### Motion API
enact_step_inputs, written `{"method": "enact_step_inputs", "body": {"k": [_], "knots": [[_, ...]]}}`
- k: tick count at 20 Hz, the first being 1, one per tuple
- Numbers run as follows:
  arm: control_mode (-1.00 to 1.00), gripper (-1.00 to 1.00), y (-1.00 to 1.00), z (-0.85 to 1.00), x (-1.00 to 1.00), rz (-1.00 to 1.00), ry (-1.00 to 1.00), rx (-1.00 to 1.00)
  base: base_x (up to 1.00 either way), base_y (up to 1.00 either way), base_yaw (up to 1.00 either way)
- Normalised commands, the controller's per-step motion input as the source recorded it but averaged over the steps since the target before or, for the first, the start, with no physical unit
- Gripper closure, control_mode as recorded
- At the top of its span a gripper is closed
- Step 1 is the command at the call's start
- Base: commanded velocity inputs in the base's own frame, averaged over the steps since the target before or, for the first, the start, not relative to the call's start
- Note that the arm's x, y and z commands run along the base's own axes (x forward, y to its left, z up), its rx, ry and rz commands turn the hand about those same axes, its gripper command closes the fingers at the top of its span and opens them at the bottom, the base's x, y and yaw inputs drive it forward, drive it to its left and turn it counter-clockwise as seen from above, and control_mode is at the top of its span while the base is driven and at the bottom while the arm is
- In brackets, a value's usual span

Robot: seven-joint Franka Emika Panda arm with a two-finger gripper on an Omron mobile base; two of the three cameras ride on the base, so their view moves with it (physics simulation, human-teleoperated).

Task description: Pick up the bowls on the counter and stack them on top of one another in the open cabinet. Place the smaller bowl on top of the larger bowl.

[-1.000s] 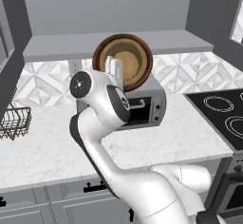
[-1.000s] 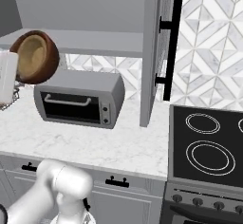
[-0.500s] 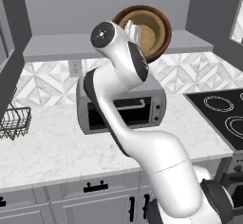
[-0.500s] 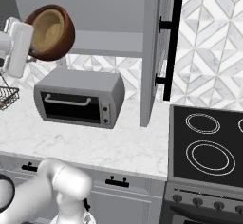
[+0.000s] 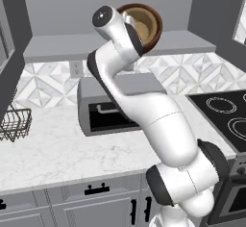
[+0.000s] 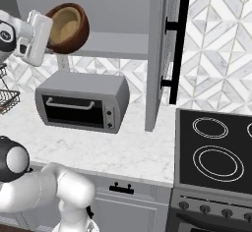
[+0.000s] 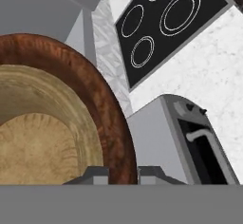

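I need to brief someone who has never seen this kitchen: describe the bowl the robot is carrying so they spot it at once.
Start at the grey wall cabinet with its doors swung open above the silver toaster oven. Near the opening's middle, the robot's hand holds a bowl tipped on its side. It is round, deep, dark reddish-brown wood with a paler tan inside, the one wooden thing among grey and white.

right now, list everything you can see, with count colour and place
larger bowl: 1, dark reddish-brown with tan inside, held tilted at the front of the open cabinet
open cabinet: 1, grey, on the wall above the toaster oven
toaster oven: 1, silver, on the counter under the cabinet
counter: 1, white marble-look
wire basket: 1, dark, left end of the counter
stovetop: 1, black, right of the counter
cabinet handles: several, black, some vertical and some horizontal
arm: 1, white
gripper: 1, dark tips, shut on the bowl's rim
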Motion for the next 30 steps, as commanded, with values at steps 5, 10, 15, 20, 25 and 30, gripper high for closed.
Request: {"method": "enact_step_inputs", "body": {"k": [5, 10, 15, 20, 25, 30], "knots": [[-1.0, 1.0, 0.0, 0.09, 1.0, 0.0, 0.05, 0.0, 0.0, 0.0, 0.0], [-1.0, 1.0, -0.01, 0.01, 0.99, 0.0, 0.01, 0.0, 0.0, 0.0, 0.0], [-1.0, -1.0, -0.01, 0.0, 0.54, 0.0, 0.0, 0.0, 0.0, 0.0, 0.0], [-1.0, -1.0, 0.0, 0.0, -0.16, 0.0, -0.01, 0.0, 0.0, 0.0, 0.0], [-1.0, -1.0, 0.0, -0.08, -0.95, 0.0, -0.04, 0.0, 0.0, 0.0, 0.0], [-1.0, -1.0, 0.0, -0.69, -1.0, 0.0, -0.06, 0.0, 0.0, 0.0, 0.0]]}}
